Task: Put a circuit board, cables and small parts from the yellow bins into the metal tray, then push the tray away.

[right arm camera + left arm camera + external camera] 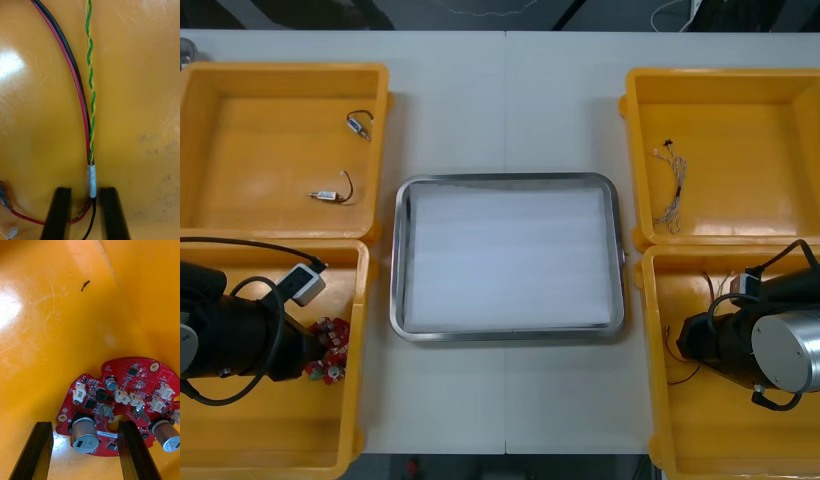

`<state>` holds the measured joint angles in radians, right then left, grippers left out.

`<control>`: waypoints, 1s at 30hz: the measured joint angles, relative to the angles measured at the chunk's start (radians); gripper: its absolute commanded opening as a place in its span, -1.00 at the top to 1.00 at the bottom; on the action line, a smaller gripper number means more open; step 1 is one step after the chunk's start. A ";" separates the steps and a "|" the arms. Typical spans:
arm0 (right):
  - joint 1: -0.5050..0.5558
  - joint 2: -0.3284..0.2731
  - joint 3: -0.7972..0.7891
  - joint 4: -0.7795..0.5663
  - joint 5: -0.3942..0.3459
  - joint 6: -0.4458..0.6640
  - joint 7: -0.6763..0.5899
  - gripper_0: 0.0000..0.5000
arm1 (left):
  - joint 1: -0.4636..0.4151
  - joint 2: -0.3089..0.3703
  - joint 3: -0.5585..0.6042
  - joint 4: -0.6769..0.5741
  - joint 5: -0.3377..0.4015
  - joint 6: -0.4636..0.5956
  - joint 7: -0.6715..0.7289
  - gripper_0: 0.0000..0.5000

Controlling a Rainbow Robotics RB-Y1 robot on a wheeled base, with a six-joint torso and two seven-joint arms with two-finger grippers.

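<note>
The metal tray (396,260), white inside, lies flat at the table's middle, between the yellow bins.

A round red circuit board (127,386) lies face up in the near left bin (358,400), close to the wall on the tray's side. It carries silver cylinders and white connectors.

Two small metal parts (359,124) with dark wire loops lie apart in the far left bin (280,70).

A thin pale cable (672,190) trails along the far right bin (725,75).

In the near right bin (656,400), a cable bundle (92,176) lies on the floor: red and black wires beside a twisted green and yellow pair, all bound by a white sleeve.
</note>
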<state>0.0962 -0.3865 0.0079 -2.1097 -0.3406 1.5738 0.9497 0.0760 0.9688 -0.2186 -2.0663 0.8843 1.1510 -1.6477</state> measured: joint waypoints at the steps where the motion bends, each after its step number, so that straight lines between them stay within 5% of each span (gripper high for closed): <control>1: 0.000 0.000 0.000 0.000 0.000 0.000 0.000 1.00 | 0.000 0.000 0.000 0.000 -0.001 -0.002 0.000 -0.87; 2: 0.000 0.000 0.000 0.000 0.000 0.000 0.000 1.00 | 0.000 0.000 0.000 0.000 -0.001 -0.003 0.000 -0.42; 3: 0.000 0.000 0.000 0.000 0.000 -0.001 0.000 1.00 | 0.000 0.000 0.000 0.000 -0.002 -0.003 0.000 0.60; 4: 0.000 0.000 0.000 0.000 0.000 -0.001 0.000 1.00 | 0.000 0.000 0.000 0.000 -0.003 -0.003 0.000 0.99; 12: 0.001 -0.001 -0.013 -0.020 0.000 0.018 0.000 1.00 | 0.000 0.000 0.000 0.001 -0.008 -0.005 0.000 1.00; 19: 0.001 -0.013 -0.099 -0.166 -0.026 0.187 0.000 1.00 | 0.000 0.000 0.004 0.001 -0.007 -0.001 0.000 1.00; 30: -0.006 -0.107 -0.272 -0.353 -0.283 0.338 0.000 1.00 | 0.000 0.000 0.150 -0.042 0.021 0.204 0.000 1.00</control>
<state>0.0903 -0.4935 -0.2637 -2.4626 -0.6240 1.9115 0.9498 0.0757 0.9693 -0.0685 -2.1085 0.9056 1.3550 -1.6476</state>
